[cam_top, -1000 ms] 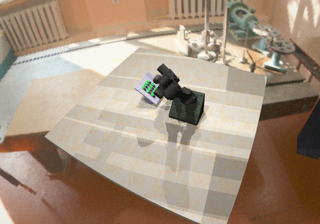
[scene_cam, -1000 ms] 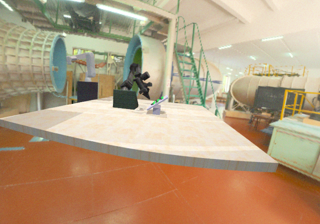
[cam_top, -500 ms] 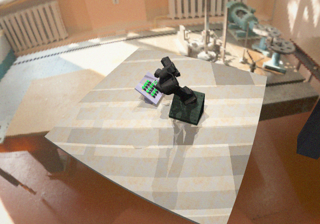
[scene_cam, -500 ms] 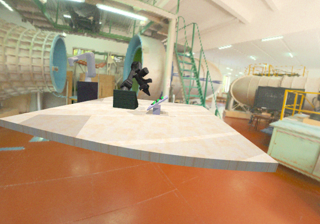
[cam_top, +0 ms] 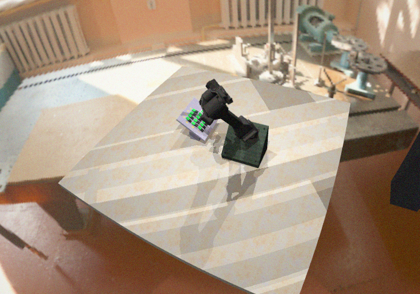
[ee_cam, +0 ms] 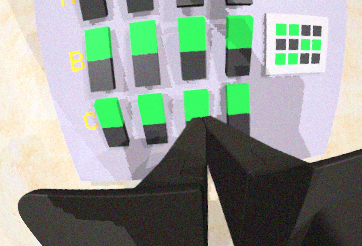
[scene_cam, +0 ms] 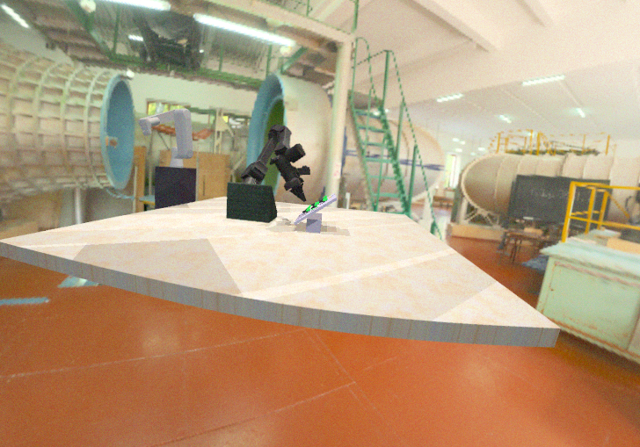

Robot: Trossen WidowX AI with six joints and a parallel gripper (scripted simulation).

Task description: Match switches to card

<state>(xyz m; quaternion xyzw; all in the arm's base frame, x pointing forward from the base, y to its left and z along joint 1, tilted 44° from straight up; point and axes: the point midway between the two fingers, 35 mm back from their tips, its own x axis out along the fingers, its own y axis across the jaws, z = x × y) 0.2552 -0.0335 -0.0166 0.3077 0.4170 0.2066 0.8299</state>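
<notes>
Striped table (cam_top: 237, 216) | pincer (ee_cam: 205, 122) closed, empty | tips over switch C3 (ee_cam: 196, 104) | card (ee_cam: 297, 45) right of grid

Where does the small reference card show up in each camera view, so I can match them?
Top: not discernible; the arm hides that side of the switch panel.
Exterior: not discernible; the tilted panel shows nearly edge-on.
Wrist: small card at right, beside row B.
Shared landmark: the lilac panel with green switches.
</notes>
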